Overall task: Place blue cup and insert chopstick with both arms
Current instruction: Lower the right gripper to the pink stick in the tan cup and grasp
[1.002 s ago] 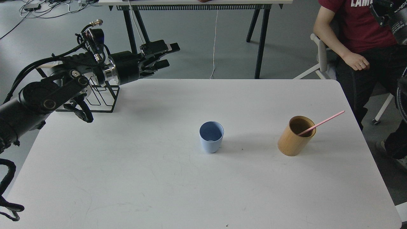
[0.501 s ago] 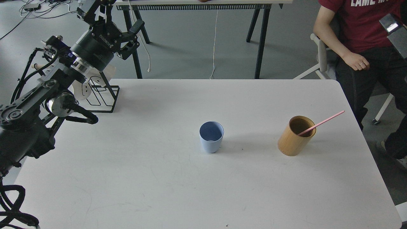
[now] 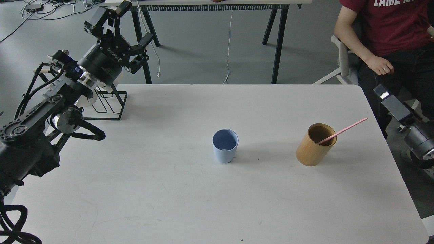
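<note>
Well to the right of our left gripper [image 3: 127, 25], which hangs wide open and empty, the blue cup [image 3: 225, 145] stands upright on the table [image 3: 169, 203], so placing looks done. Farther right, the chopstick [image 3: 342, 130] leans in the bamboo holder [image 3: 313, 145], long axis pointing up-right toward our right gripper [image 3: 390, 101], whose state we cannot tell; inserting remains.

A white table [image 3: 190, 203] with rounded corners fills most of the view. Beyond it lies a grey floor [image 3: 210, 44] — smooth, evenly lit. At the far edge stands a second table [image 3: 210, 4] on black trestle legs, a white cable [image 3: 229, 47] hanging from it. Tangled cables [image 3: 51, 6] lie at far left — a white chair [image 3: 342, 57] stands at right.
</note>
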